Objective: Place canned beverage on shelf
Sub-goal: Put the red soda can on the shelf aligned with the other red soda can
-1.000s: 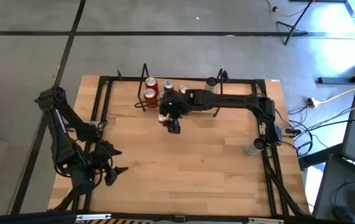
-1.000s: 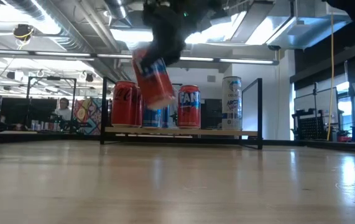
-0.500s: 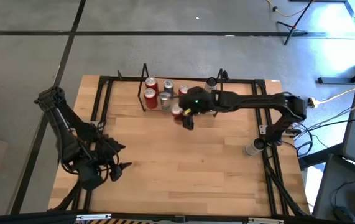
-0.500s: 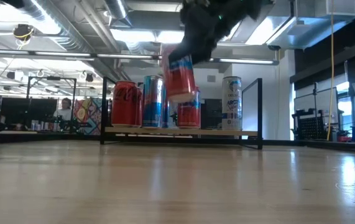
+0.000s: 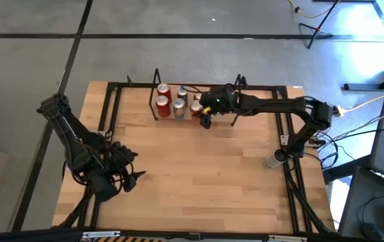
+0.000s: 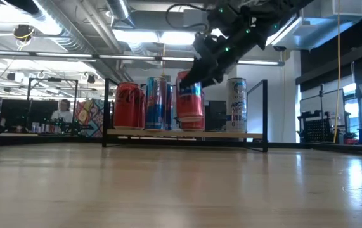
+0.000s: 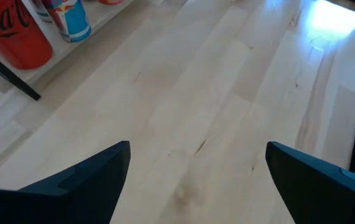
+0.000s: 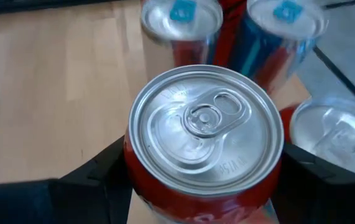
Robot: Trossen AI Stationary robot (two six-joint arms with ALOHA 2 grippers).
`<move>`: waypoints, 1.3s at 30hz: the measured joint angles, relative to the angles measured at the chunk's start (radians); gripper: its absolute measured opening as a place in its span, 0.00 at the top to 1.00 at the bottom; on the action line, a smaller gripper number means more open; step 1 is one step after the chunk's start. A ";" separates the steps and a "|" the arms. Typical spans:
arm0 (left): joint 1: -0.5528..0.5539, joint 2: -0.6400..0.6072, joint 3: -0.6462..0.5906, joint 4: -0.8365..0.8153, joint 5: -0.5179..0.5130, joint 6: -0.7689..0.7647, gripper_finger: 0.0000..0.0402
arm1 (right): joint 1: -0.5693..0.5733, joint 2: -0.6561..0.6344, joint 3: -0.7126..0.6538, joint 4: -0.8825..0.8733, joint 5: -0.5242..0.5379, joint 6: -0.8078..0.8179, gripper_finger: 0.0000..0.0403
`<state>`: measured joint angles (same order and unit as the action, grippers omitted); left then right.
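The shelf (image 6: 250, 135) of black rods with a wood floor stands at the table's far edge and also shows in the high view (image 5: 157, 84). Several cans stand on its floor, among them a red cola can (image 6: 127, 106) and a blue can (image 6: 158, 103). My right gripper (image 5: 205, 115) is shut on a red can (image 6: 190, 102) within the shelf, right of the blue can. The can's base is close to the shelf floor; whether it rests there I cannot tell. My left gripper (image 5: 130, 177) is open and empty near the table's front left. My right gripper pinches the red can's side wall just below its top rim (image 8: 133, 174), one finger (image 8: 93, 177) on each side. The fingers come slanting down from above and from the table's right. The can is nearly upright, its silver top (image 8: 205, 127) facing the wrist.
A tall white can (image 6: 236, 104) stands at the shelf's right end. A silver can (image 5: 273, 160) stands by the table's right rail. Black frame rails (image 5: 111, 107) run along the table's edges. Bare wood (image 5: 205, 175) lies between the shelf and the left arm.
My right gripper has carried the red can toward the table's right and far edges, from in front of the shelf into it, and down toward the shelf floor. The can, tilted a second ago, is now nearly upright.
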<state>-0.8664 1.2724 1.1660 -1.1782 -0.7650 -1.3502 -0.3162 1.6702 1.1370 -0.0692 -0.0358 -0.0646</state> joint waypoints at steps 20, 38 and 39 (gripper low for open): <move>0.063 0.000 0.000 0.007 0.023 0.053 0.08 | -0.026 0.032 -0.059 0.087 0.042 -0.042 0.35; 0.066 0.001 0.000 0.012 0.028 0.054 0.08 | -0.025 0.026 -0.043 0.042 0.120 -0.051 0.09; 0.066 0.001 0.000 0.012 0.029 0.054 0.08 | -0.025 0.018 -0.033 0.030 0.123 -0.052 0.11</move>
<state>-0.8005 1.2732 1.1656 -1.1664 -0.7358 -1.2964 -0.3408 1.6877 1.1043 -0.0393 0.0868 -0.1166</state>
